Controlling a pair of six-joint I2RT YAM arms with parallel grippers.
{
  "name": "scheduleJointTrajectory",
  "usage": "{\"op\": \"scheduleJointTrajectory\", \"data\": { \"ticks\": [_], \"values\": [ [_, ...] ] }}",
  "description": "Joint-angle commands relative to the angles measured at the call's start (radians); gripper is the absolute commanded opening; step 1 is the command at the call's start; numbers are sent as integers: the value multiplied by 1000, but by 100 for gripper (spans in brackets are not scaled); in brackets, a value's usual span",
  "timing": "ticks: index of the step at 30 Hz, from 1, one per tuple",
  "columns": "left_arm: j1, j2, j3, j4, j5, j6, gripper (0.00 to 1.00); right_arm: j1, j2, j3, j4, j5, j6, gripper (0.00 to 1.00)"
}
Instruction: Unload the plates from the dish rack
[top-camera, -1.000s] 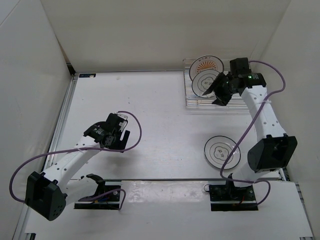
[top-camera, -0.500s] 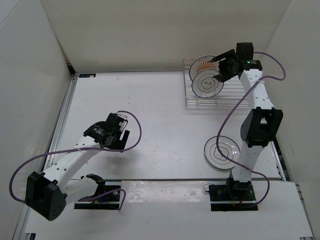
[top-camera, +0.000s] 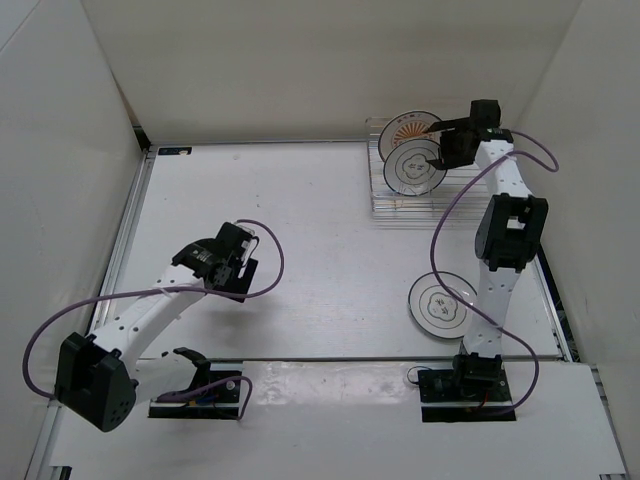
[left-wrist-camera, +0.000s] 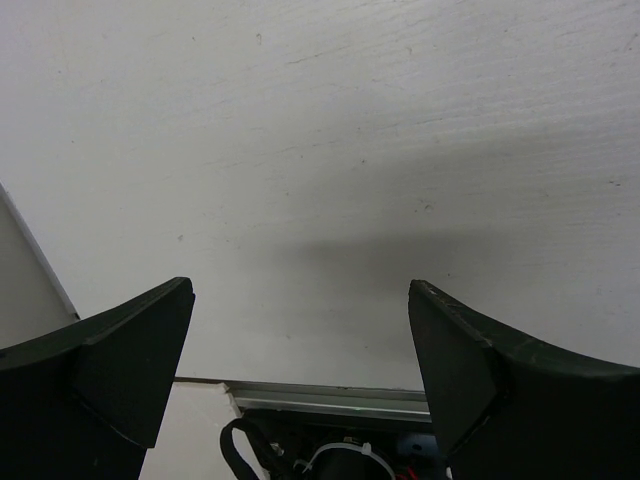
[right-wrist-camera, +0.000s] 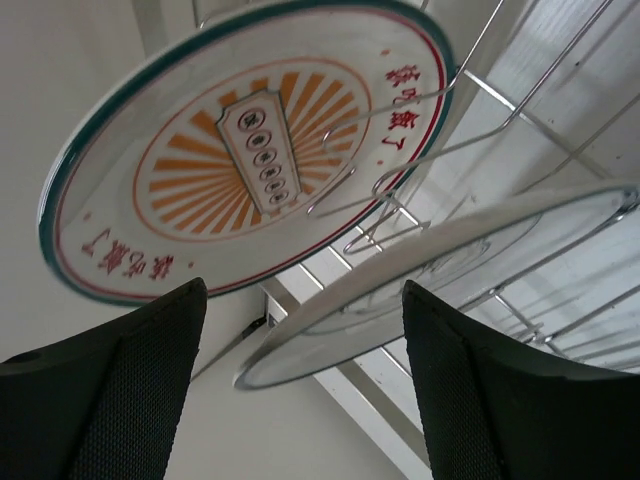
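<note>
The dish rack (top-camera: 398, 205) sat on the tabletop (top-camera: 300, 200) at its far right, close to the back wall. Two plates stood upright in the rack, one behind the other: the far plate (top-camera: 405, 122) at the rack's back end and the middle plate (top-camera: 408, 172) just before it, with a gap between them. The third plate (top-camera: 442, 304) lay flat on the tabletop, well apart from the rack, on the near right just left of the right arm. The right pincer (top-camera: 430, 145) hung at the right side of the rack, level with the two standing plates. The left pincer (top-camera: 235, 283) hung over the tabletop left of centre, far from rack and plates.
</note>
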Motion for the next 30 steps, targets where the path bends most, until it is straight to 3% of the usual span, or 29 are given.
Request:
{"op": "scheduleJointTrajectory", "data": {
  "ticks": [1,4,6,12,18,25,30],
  "values": [
    [-2,4,36,-22,-34,-5,100,-10,19,25,64,-4,46,81],
    [-2,15,36,-20,-50,0,100,-18,63,39,75,-37,63,78],
    [-2,26,41,-20,-61,0,100,-22,94,49,101,-100,78,64],
    [-4,43,47,-16,-59,-8,100,-24,91,-7,102,-188,80,62],
    [-2,33,39,-16,-68,-9,100,-27,10,-109,113,-251,48,50],
    [-2,24,30,-5,-61,-16,100,-35,-56,-185,105,-324,15,31],
    [-2,13,19,4,-51,-17,100,-42,-102,-197,118,-353,14,12]
  ]
}}
